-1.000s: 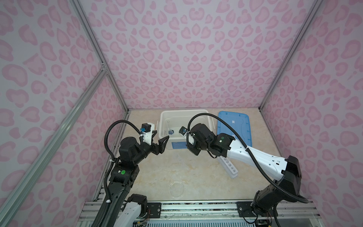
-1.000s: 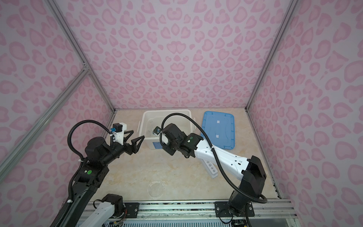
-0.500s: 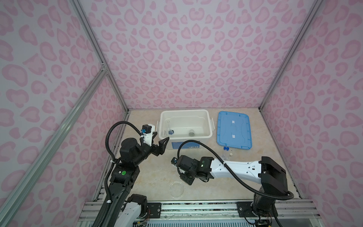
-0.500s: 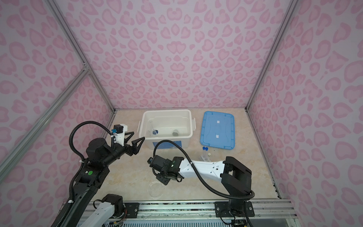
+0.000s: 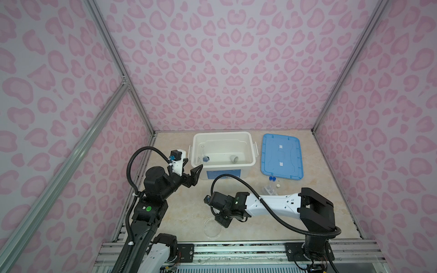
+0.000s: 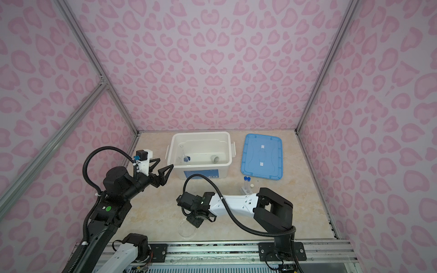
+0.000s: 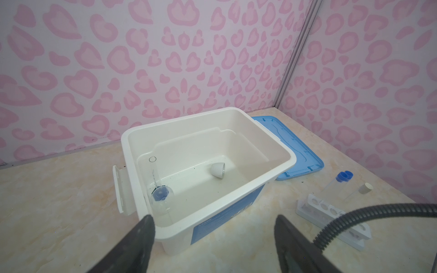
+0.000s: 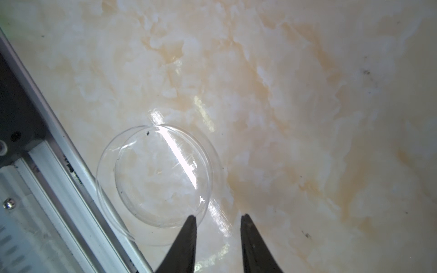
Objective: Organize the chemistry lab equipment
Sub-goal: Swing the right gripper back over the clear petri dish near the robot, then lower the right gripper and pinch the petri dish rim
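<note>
Dish (image 8: 160, 179) at the table's (image 8: 307, 94) front edge, right gripper (image 8: 218, 218) over it.
Right jaws part-open, clamping nothing, one fingertip (image 8: 190, 224) at the dish rim. Left gripper (image 7: 214, 216) spread wide, empty, by the bin's (image 5: 253, 151) near left corner. Cylinder (image 5: 205, 158) and cup (image 5: 234, 158) inside the bin. Tubes (image 5: 272, 182) in the rack (image 7: 331, 212) beside the lid (image 5: 281, 156).

No text can be read anywhere. The white bin (image 5: 252, 151) carries a blue label (image 5: 223, 174) on its front wall with pale print, seen in both top views and in the left wrist view (image 7: 227, 219), but it is too small and blurred to make out. The two white patches (image 5: 280, 147) on the blue lid (image 5: 293, 165) show no legible writing, and the faint marks on the small blue-based cylinder (image 7: 155, 175) inside the bin are too fine to read.
</note>
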Tool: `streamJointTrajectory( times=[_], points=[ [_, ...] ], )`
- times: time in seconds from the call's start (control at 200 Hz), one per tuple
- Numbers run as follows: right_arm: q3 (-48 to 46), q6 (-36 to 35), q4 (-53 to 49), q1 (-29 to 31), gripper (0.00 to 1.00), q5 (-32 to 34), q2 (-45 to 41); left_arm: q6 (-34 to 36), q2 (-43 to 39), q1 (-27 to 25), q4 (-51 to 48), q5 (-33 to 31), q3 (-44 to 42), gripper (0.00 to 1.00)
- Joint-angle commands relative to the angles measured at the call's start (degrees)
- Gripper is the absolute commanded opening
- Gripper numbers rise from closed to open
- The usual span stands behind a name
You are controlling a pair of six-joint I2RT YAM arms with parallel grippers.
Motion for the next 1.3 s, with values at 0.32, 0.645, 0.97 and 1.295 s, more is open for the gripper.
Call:
streamJointTrajectory(
  times=[0.32, 0.645, 0.97, 1.295],
  points=[
    [5.05, -1.60, -3.27, 0.13, 0.27, -2.19, 5.08, 0.19, -0.01, 0.05, 1.11, -0.20, 0.06, 0.81],
    [10.32, -5.04, -8.48, -0.60, 0.21, -5.12, 9.22, 0.45, 0.18, 0.08, 0.91, -0.52, 0.12, 0.81],
    [16.52, -8.22, -14.27, -1.26, 0.17, -6.77, 13.56, 0.54, 0.51, 0.04, 0.88, -0.69, 0.30, 0.81],
    [19.68, -8.89, -17.06, -1.96, 0.13, -7.02, 16.62, 0.89, 0.36, 0.04, 0.59, -1.27, 0.21, 0.81]
  ],
)
